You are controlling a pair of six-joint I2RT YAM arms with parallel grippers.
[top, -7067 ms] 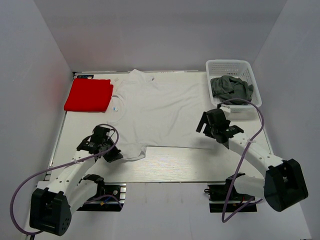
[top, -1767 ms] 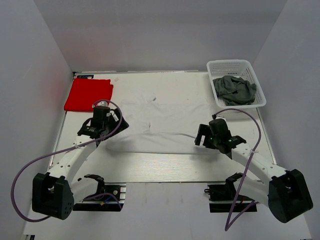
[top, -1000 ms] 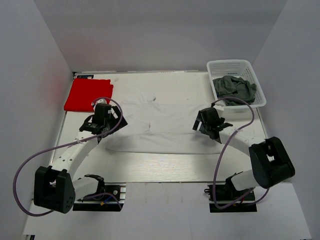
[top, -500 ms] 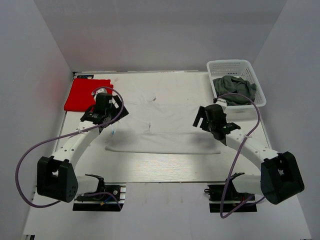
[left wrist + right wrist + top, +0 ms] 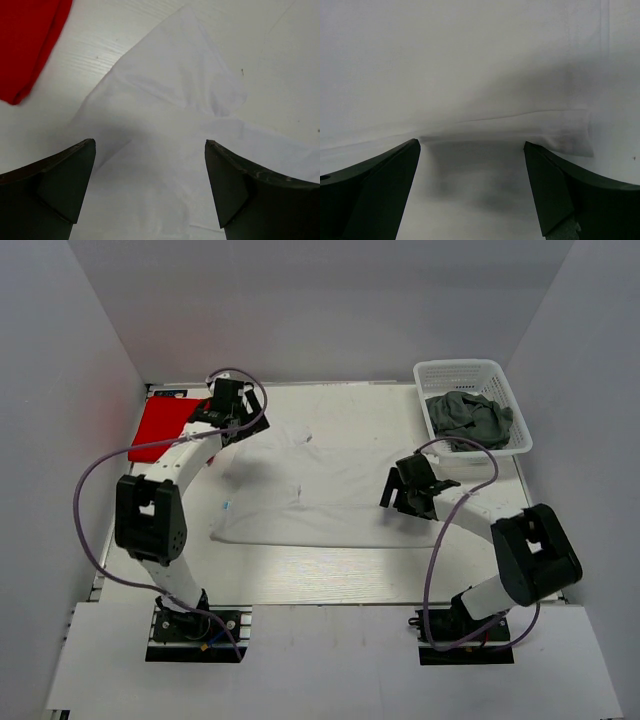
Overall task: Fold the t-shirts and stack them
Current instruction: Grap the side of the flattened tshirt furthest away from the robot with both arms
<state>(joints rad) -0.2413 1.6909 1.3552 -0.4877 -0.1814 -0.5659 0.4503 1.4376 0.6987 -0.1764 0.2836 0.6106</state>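
Top external view: the white t-shirt [image 5: 330,485] lies at the middle of the bench [image 5: 350,575], folded into a wide band. Its collar is hard to make out, white on white. The red t-shirt [image 5: 160,432] lies folded at the far left corner, partly hidden by the left gripper [image 5: 232,418] and its arm. The dark grey t-shirt [image 5: 465,418] lies crumpled in the white basket [image 5: 458,367] at the far right. The right gripper [image 5: 408,492] stands over the right end of the white t-shirt. Compared with half a second earlier, the left gripper is farther from the bases, beside the red t-shirt. The right gripper has shifted only slightly. A small tag [image 5: 226,506] at the left edge of the white t-shirt is too small to read.

Left wrist view: jaws released, fingers [image 5: 60,185] wide apart, nothing between them. A white sleeve lies below. The red t-shirt is cut off at the upper left.

Right wrist view: jaws released and empty above a folded edge of the white t-shirt. Both fingers [image 5: 375,185] are cut off by the lower frame edge.
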